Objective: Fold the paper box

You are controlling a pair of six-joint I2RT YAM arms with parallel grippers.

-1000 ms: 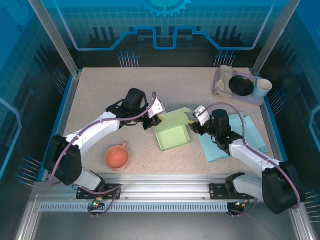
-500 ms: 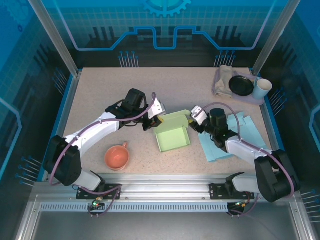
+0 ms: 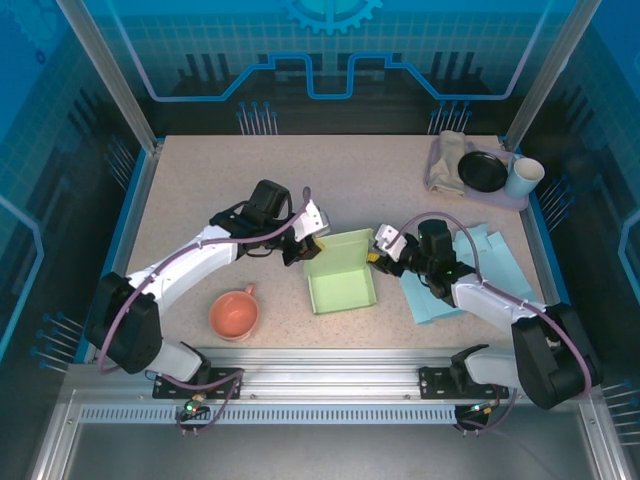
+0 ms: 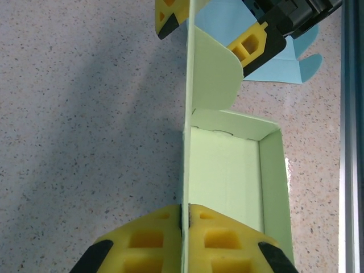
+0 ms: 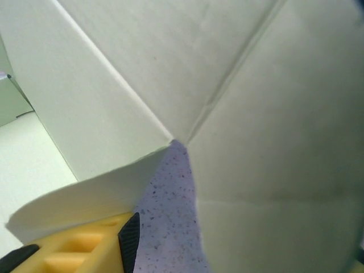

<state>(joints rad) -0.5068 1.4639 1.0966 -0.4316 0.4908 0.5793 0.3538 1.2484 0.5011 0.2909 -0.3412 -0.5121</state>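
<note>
Card of the green paper box (image 3: 342, 283) on the table (image 3: 200, 190) is judged light and easily creased, best taken at wall edges: one wall (image 4: 186, 142) is pinched by the left gripper (image 4: 185, 213), a rounded flap (image 4: 213, 74) straddled by the half-parted right gripper (image 3: 374, 257).

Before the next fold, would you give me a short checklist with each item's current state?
1. Left gripper shut on the box wall: ok.
2. Right gripper open, astride the flap: ok.
3. Flap touched by right gripper: cannot tell.
4. Box base resting on the table: ok.
5. Cup clear of the box: ok.
</note>
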